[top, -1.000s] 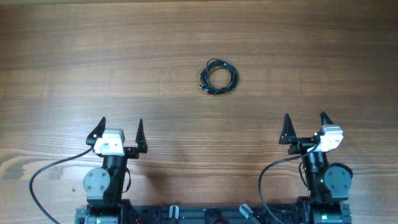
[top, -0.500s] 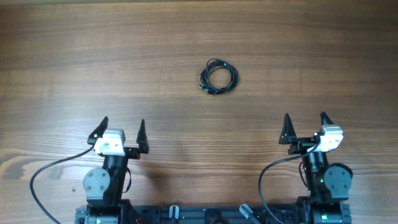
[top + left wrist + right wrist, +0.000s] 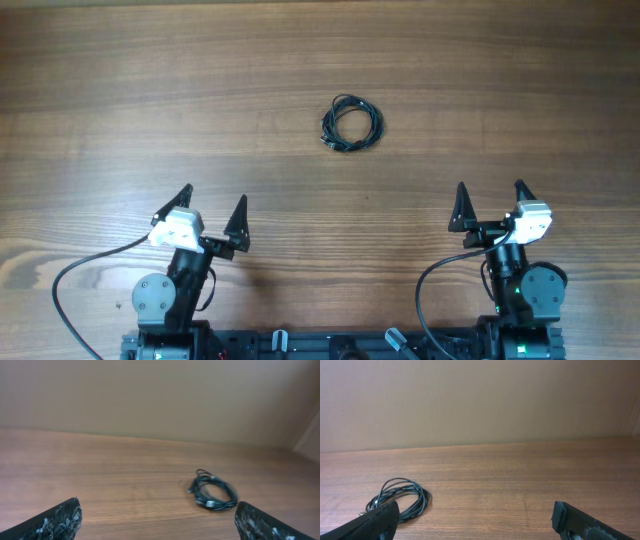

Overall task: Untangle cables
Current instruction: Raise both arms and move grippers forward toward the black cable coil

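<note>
A small coil of tangled black cable (image 3: pixel 351 123) lies on the wooden table, far of centre. It also shows in the left wrist view (image 3: pixel 215 492), ahead and to the right, and in the right wrist view (image 3: pixel 399 499), ahead and to the left. My left gripper (image 3: pixel 214 210) is open and empty near the front left, turned toward the coil. My right gripper (image 3: pixel 490 203) is open and empty near the front right. Both are well short of the cable.
The wooden table (image 3: pixel 150 90) stretches bare around the coil. A beige wall (image 3: pixel 480 400) rises behind the far edge. The arm bases and their cables sit at the front edge (image 3: pixel 70 290).
My left gripper has swung to the right, now angled toward the cable. The right arm and the cable have not moved.
</note>
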`<control>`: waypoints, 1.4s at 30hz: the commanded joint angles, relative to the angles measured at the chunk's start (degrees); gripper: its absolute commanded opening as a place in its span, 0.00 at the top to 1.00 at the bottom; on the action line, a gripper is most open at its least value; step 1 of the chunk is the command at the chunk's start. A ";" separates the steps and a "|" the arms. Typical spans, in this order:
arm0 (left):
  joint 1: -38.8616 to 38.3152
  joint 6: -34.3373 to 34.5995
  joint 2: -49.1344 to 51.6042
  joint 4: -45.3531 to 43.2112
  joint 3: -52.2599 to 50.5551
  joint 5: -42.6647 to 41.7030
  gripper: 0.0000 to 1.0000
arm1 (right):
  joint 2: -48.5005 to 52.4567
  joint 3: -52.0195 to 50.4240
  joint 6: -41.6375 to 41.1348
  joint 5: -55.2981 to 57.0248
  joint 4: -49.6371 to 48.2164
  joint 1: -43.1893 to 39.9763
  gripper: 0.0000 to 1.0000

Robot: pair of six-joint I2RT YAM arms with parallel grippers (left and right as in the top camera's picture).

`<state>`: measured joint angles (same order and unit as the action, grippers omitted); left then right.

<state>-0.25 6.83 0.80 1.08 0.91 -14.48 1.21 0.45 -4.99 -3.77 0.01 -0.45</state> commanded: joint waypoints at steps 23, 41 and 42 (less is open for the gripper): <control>0.39 -12.04 31.85 43.12 75.23 -0.68 0.00 | -0.13 -0.15 -1.05 0.94 -0.11 -0.22 0.00; 0.37 -17.57 72.19 62.03 97.00 -0.07 0.00 | -0.13 -0.15 -1.03 0.94 -0.11 -0.22 0.00; 0.37 -17.57 72.06 61.20 96.98 -0.07 0.00 | -0.13 -0.15 -1.05 0.94 -0.11 -0.22 0.00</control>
<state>-0.25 -9.80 73.91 63.75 97.23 -13.43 1.32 0.43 -5.17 -3.77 0.01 -0.45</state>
